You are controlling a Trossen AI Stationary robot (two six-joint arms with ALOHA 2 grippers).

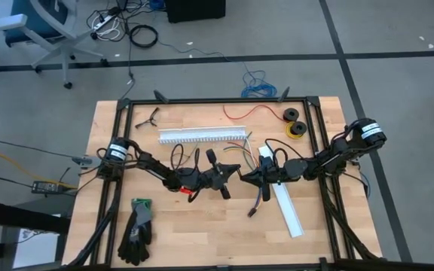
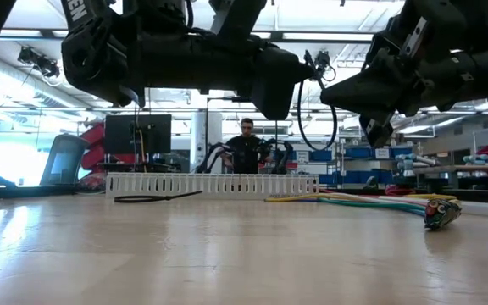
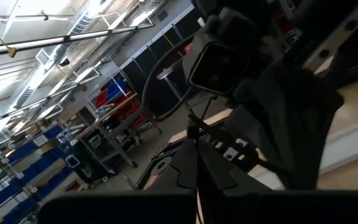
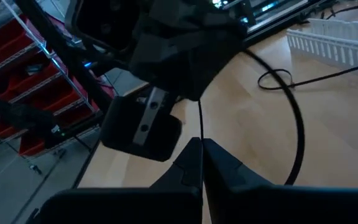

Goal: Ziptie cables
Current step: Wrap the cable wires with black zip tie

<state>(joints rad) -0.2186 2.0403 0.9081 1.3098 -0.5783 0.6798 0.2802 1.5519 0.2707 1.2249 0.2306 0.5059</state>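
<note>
progress looks early to us: the cables point(image 2: 371, 202) lie loose on the pale wooden table point(image 2: 227, 254), unbundled, no tie round them that we can see. both grippers meet in mid-air above the table's middle. the right gripper point(image 4: 201, 163) is clenched on a thin black ziptie point(image 4: 199, 121), a stiff glossy strip running up toward the left gripper point(image 1: 218, 178); whether that one grips or is released we cannot tell. the wires are smooth, thin, yellow and green, ending at a small dark connector point(image 2: 441, 213). behind them stands a white slotted channel point(image 2: 212, 184), ribbed like a comb.
</note>
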